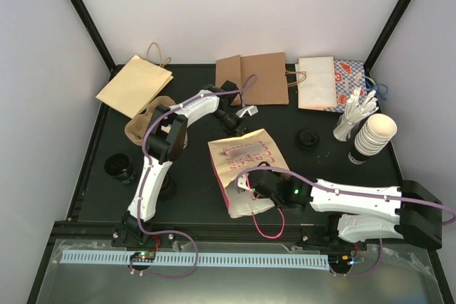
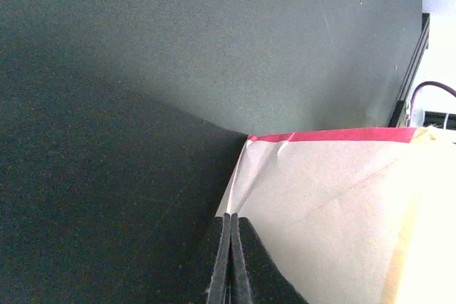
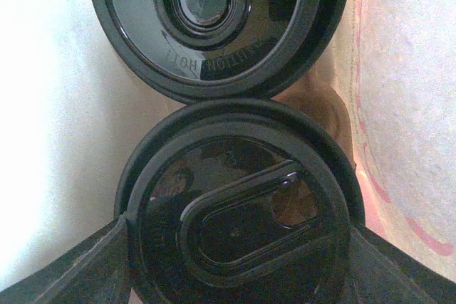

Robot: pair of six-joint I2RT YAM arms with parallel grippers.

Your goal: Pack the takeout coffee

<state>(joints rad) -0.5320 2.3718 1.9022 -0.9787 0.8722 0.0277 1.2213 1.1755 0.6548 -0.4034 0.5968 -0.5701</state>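
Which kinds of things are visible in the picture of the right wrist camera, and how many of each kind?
Black lids: 2, the near lid and the far lid
Paper bag: 1
Gripper fingers: 2
Total: 5

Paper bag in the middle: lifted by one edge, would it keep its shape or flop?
Probably flop: the paper bag lies creased, and light glows through its thin walls in the right wrist view. It may sag unevenly, since the right gripper holds a black lid inside, beside another.
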